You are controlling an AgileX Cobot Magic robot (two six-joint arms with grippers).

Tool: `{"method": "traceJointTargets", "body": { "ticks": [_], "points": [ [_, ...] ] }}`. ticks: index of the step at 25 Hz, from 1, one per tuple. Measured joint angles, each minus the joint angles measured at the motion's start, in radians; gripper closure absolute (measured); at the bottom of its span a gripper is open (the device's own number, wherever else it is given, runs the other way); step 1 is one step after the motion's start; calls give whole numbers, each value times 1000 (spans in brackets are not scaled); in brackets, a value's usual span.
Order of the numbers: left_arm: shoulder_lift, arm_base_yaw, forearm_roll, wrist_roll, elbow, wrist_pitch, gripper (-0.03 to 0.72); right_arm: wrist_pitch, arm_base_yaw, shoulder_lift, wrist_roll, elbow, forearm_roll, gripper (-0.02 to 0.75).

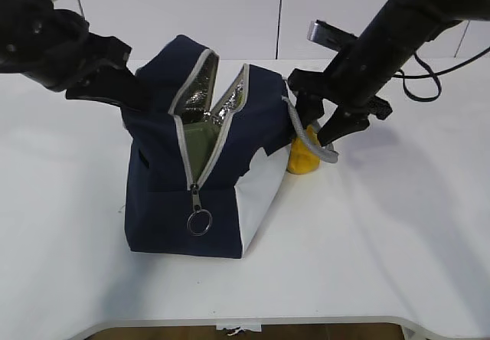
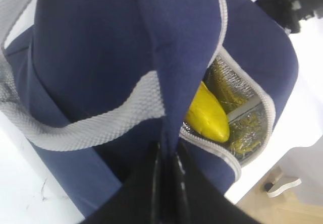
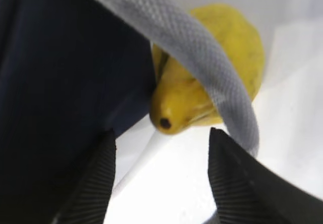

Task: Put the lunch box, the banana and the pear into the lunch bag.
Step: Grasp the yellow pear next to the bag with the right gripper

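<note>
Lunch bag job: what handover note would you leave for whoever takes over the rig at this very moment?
Left claw: shut on a fold of the lunch bag, holding its mouth open.
Right claw: open, just short of the pear, nothing gripped.
Done: lunch box in the bag, green lid showing; the yellow thing on the foil looks like the banana.
Left: the pear, on the table against the bag's right side, with a grey handle draped across it. Grasp it clear of the handle and drop it in.

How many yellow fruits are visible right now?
2. One long yellow banana lies inside the open navy-blue fabric lunch bag; one plump yellow-orange pear sits on the white table beside the bag, under its grey handle. More could be hidden inside.
</note>
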Motion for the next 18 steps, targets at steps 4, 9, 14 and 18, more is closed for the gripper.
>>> {"method": "traceJointTargets", "body": {
  "ticks": [4,9,14,18],
  "points": [
    [0,0,0,0,0,0,691,-37,0,16,-2,-3,0,288],
    [0,0,2,0,0,0,691,-75,0,19,-4,-19,-34,290],
    [0,0,4,0,0,1,691,-74,0,19,-5,-21,-44,291],
    [0,0,4,0,0,1,691,-73,0,19,-5,-21,-44,291]
  ]
}}
